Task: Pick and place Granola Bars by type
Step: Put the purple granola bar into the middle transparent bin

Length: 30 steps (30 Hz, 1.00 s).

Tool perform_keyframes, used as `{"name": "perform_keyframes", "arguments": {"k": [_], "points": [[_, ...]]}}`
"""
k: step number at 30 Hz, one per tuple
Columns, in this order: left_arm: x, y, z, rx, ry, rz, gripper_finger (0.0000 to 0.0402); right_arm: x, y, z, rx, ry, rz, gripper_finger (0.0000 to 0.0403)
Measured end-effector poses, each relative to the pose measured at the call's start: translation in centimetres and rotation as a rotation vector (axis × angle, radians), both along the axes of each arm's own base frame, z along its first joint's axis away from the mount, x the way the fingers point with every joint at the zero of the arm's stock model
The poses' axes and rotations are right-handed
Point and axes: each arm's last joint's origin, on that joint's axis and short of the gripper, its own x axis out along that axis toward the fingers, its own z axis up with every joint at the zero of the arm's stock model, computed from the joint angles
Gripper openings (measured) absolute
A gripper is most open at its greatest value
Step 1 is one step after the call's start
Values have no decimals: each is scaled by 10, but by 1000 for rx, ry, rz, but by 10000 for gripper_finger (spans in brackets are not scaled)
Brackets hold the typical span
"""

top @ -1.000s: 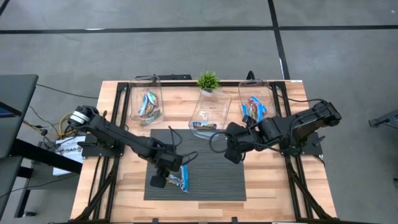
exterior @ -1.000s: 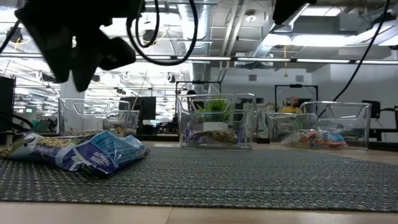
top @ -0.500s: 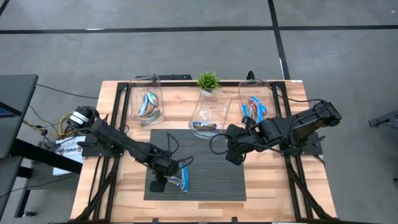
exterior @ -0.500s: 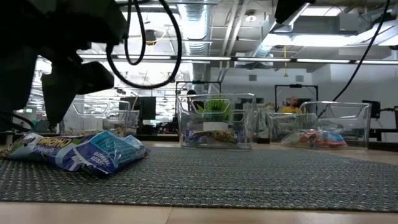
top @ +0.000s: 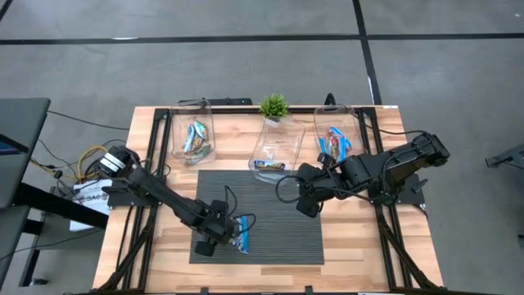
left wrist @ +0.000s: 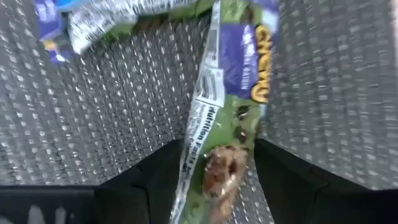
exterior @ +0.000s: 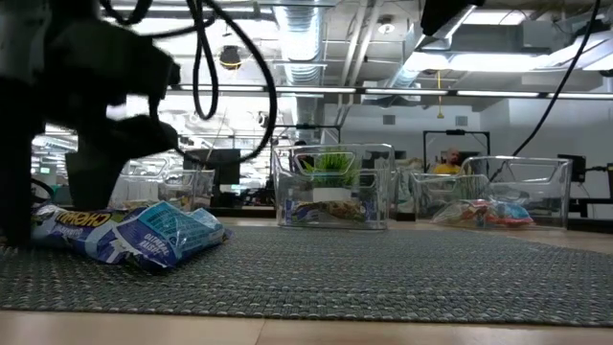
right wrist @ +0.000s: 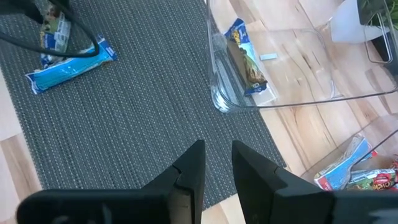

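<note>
Two Granola Bars lie side by side on the dark woven mat (top: 278, 233): one in a green, purple and white wrapper (left wrist: 233, 81) and one bright blue (left wrist: 59, 25). My left gripper (left wrist: 217, 168) is low over them, pointing down and open, a finger on either side of the green bar's near end; I cannot tell whether a finger touches it. My right gripper (top: 307, 205) hangs higher over the mat's far right part, its fingers (right wrist: 189, 168) a narrow gap apart with nothing between. In the low view both bars (exterior: 134, 235) rest flat on the mat.
Three clear tubs stand along the table's far side: the left one (top: 194, 135) and the right one (top: 336, 141) each hold several bars, the middle one (top: 278, 152) holds one bar (right wrist: 245, 59). A small green plant (top: 274, 105) stands behind the middle tub.
My left gripper has come down onto the two bars on the mat, drifting a little toward the table's near left, and its fingers have spread wider, so that they now stand astride the green bar. The bars have stayed in place.
</note>
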Motion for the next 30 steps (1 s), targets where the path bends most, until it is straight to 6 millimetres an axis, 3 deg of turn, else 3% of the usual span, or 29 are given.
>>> {"name": "perform_keyframes", "arguments": {"k": [6,15,19,24,30], "points": [[2,-1,-7,30,13,7,184,0,0,0,1,1,-1,71],[10,-4,5,-1,-7,11,46,1,0,0,-1,-6,9,71],[20,-2,14,-21,-33,52,25,5,2,4,-10,-54,77,71],[32,16,35,-13,-113,141,47,5,2,14,6,-121,148,71],[43,61,80,38,-302,306,39,-6,-14,27,-60,-170,59,71]]}}
